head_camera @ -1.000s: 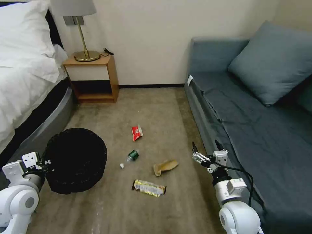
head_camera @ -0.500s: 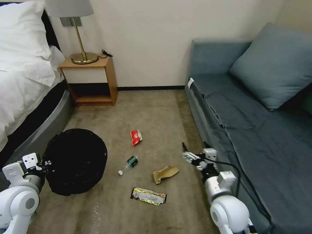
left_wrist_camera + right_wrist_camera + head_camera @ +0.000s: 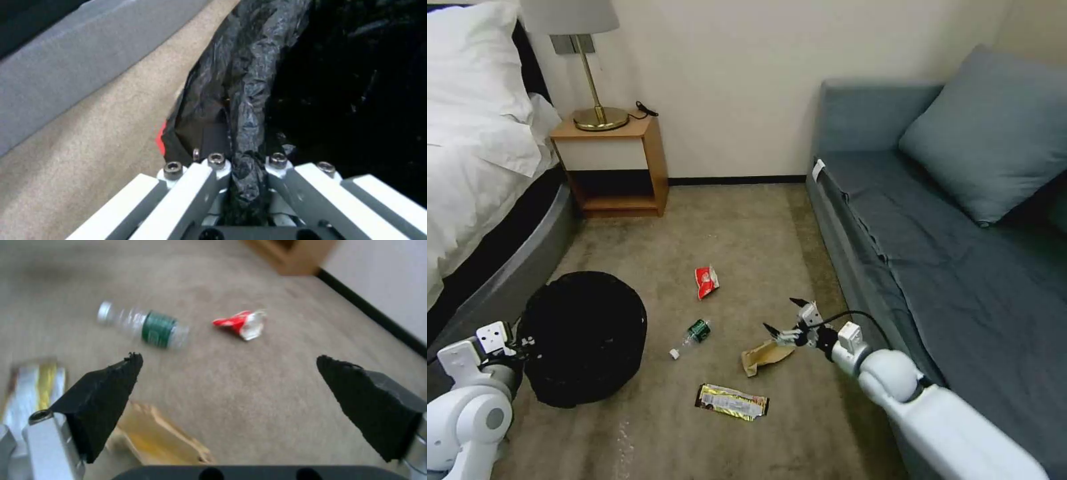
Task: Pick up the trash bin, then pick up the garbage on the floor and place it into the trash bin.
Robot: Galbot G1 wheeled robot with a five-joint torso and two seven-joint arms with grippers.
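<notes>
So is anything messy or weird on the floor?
Yes. Four bits of litter lie loose on the carpet: a red snack packet, a small bottle on its side, crumpled brown paper and a gold wrapper. The left gripper pinches the trash bin by its black bag. The right gripper hangs open by the paper.

Left arm (image 3: 467,417): glossy white rounded shell, grey round joint cap, white blocky wrist housing. Left gripper (image 3: 247,163): white angular finger links, dark socket-head screws at the pivots. Right arm (image 3: 920,410): white shell, spherical joint, black cable looping over the wrist. Right gripper (image 3: 787,319): silver links, black wedge-shaped fingertips (image 3: 106,396).
</notes>
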